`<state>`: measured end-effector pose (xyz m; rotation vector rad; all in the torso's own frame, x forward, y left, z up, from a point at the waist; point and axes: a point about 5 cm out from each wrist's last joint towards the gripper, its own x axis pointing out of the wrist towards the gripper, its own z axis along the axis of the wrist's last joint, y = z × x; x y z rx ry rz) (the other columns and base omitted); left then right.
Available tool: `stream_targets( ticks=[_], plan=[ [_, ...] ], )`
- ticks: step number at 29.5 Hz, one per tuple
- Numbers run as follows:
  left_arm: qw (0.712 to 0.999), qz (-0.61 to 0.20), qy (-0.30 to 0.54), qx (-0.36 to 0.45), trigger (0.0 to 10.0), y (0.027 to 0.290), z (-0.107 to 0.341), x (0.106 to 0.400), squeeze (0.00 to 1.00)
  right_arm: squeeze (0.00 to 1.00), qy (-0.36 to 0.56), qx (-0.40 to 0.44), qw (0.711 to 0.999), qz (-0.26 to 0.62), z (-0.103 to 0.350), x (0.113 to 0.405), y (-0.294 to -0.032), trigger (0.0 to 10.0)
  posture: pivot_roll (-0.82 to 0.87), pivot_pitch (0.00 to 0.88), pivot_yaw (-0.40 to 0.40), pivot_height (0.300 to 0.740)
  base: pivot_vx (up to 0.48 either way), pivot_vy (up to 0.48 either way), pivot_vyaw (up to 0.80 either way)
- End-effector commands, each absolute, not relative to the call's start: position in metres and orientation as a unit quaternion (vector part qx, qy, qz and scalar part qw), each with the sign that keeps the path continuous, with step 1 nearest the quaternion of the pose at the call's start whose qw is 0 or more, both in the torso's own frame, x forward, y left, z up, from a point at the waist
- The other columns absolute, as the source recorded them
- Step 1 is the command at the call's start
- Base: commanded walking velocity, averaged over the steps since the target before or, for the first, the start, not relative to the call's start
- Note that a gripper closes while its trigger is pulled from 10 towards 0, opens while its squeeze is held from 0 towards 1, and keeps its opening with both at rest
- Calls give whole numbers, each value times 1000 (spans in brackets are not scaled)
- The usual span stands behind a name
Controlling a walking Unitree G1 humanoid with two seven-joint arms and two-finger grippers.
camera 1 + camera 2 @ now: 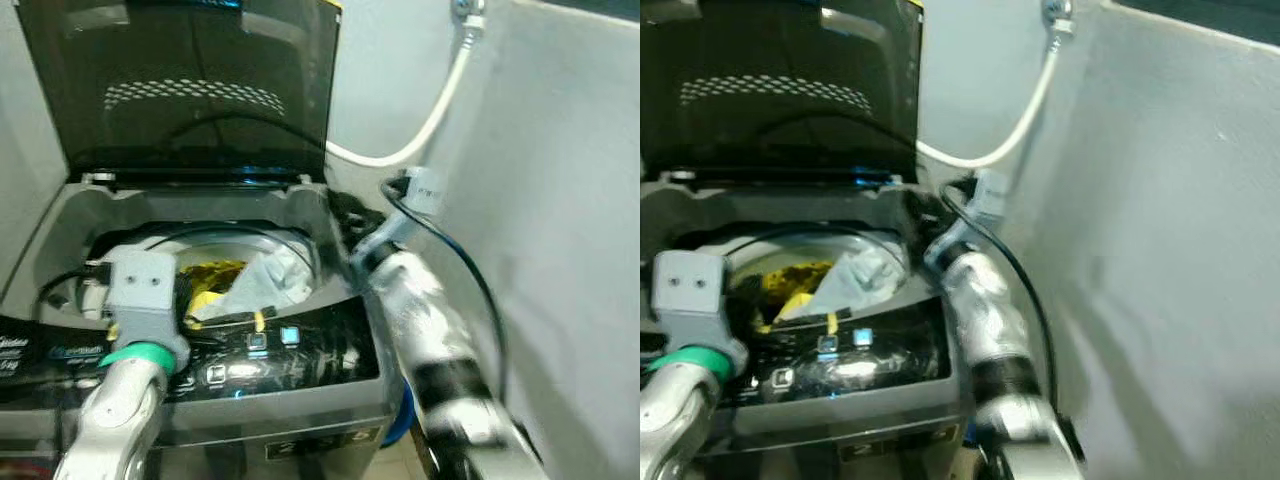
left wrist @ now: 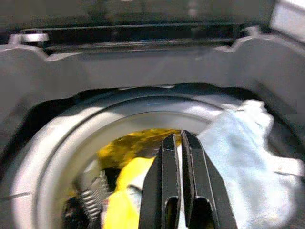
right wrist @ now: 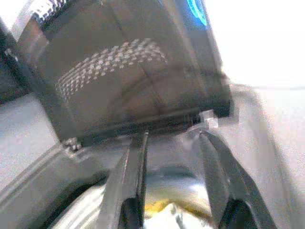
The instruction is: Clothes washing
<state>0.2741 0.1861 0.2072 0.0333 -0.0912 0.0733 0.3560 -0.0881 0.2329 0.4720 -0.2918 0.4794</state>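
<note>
A top-loading washing machine (image 1: 200, 200) stands before me with its dark lid (image 1: 190, 80) raised. In the drum lie a yellow garment (image 2: 128, 148) and a pale white-blue cloth (image 2: 243, 157), the cloth draped up toward the drum's right rim. My left gripper (image 2: 177, 137) hovers over the drum above the yellow garment, fingers shut with nothing visibly between them. Its grey wrist block (image 1: 145, 285) sits over the machine's front left. My right gripper (image 3: 174, 136) is open at the machine's right rear corner, pointing at the lid hinge, nothing between its fingers.
The glossy control panel (image 1: 260, 345) runs along the machine's front edge. A white hose (image 1: 440, 110) hangs from the wall behind. A pale wall (image 1: 560, 200) stands close on the right, and a black cable (image 1: 470, 270) loops along my right arm.
</note>
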Motion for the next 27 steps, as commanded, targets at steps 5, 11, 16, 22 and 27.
stream_targets(
  ticks=[5, 11, 16, 22, 27],
  plan=[
    [999, 17, -37, 5, 10000, 179, 199, 278, 0, 0, -127, 211, 942, 228, 222, 346, -91, 10000, 15, 0, 28, 740, 0, 0, 0],
    [999, 2, -44, 9, 10000, 173, 201, 281, 0, 0, -111, 203, 948, 218, 212, 338, -89, 10000, 2, 0, 29, 740, 0, 0, 0],
    [998, 15, -47, -41, 10000, 173, 202, 287, 0, 0, -94, 179, 960, 192, 201, 329, -86, 10000, 16, 0, 5, 740, 0, 0, 0],
    [999, 27, -26, -34, 10000, 180, 195, 287, 0, 0, -126, 133, 967, 175, 208, 327, -92, 10000, 10, 0, 15, 740, 0, 0, 0],
    [998, 30, -43, -35, 10000, 180, 194, 288, 0, 0, -124, 106, 969, 184, 208, 326, -94, 10000, 11, 0, 6, 740, 0, 0, 320]
  ],
)
